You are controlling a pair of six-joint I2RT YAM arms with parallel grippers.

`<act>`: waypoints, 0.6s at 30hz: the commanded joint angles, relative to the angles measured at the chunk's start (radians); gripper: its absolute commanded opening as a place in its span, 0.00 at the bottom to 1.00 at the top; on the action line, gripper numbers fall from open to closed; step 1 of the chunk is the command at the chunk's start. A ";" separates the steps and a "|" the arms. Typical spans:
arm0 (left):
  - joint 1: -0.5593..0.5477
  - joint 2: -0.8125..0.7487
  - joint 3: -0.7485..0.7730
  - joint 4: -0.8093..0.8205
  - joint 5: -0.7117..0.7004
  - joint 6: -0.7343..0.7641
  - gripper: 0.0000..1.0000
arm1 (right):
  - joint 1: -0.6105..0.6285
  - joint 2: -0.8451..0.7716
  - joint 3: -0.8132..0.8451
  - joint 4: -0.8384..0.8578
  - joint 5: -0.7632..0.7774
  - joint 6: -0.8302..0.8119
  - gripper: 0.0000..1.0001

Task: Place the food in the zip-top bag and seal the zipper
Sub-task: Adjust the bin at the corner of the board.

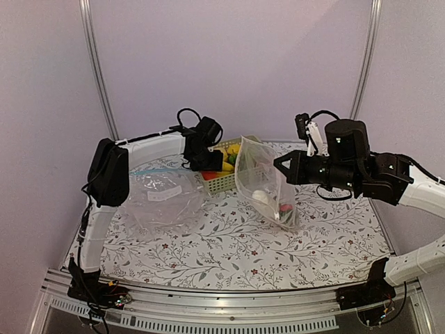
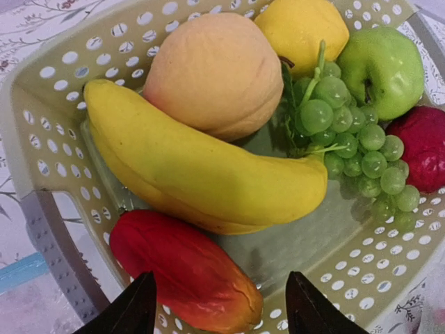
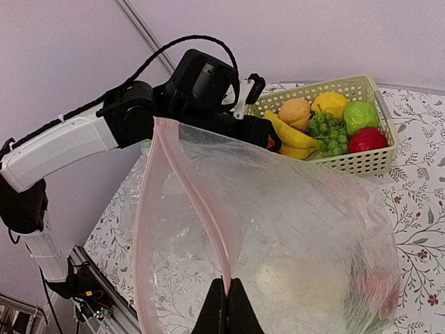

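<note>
My right gripper [image 3: 227, 306] is shut on the pink zipper [image 3: 195, 202] of the zip-top bag [image 3: 278, 209] and holds its mouth up and open; in the top view the bag [image 1: 261, 177] hangs from that gripper [image 1: 278, 163]. A white piece [image 1: 263, 197] and something red [image 1: 285, 207] lie inside. No slider shows. My left gripper [image 2: 219, 313] is open just above a red oblong fruit [image 2: 181, 271] in the basket [image 2: 62, 118]. Beside it lie the banana [image 2: 208, 167], peach [image 2: 215, 73], lemon [image 2: 302, 28], green fruit [image 2: 382, 66], grapes [image 2: 354, 149] and a red fruit [image 2: 421, 146].
A second clear bag [image 1: 163, 195] with a blue strip [image 1: 147, 170] lies flat on the floral cloth at the left. The basket [image 1: 221, 182] stands at the back middle, just left of the held bag. The left arm [image 3: 201, 83] reaches over the basket.
</note>
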 commanded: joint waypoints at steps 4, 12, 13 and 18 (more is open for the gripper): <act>0.039 -0.168 -0.261 -0.038 -0.013 0.125 0.64 | 0.003 -0.042 -0.024 0.015 -0.001 0.021 0.00; 0.048 -0.275 -0.351 -0.046 -0.029 0.221 0.64 | 0.004 -0.039 -0.019 0.015 -0.011 0.023 0.00; 0.048 -0.288 -0.355 -0.046 -0.021 0.221 0.64 | 0.004 -0.040 -0.020 0.015 -0.010 0.023 0.00; 0.047 -0.370 -0.370 0.021 0.079 0.104 0.67 | 0.004 -0.042 -0.022 0.014 -0.006 0.026 0.00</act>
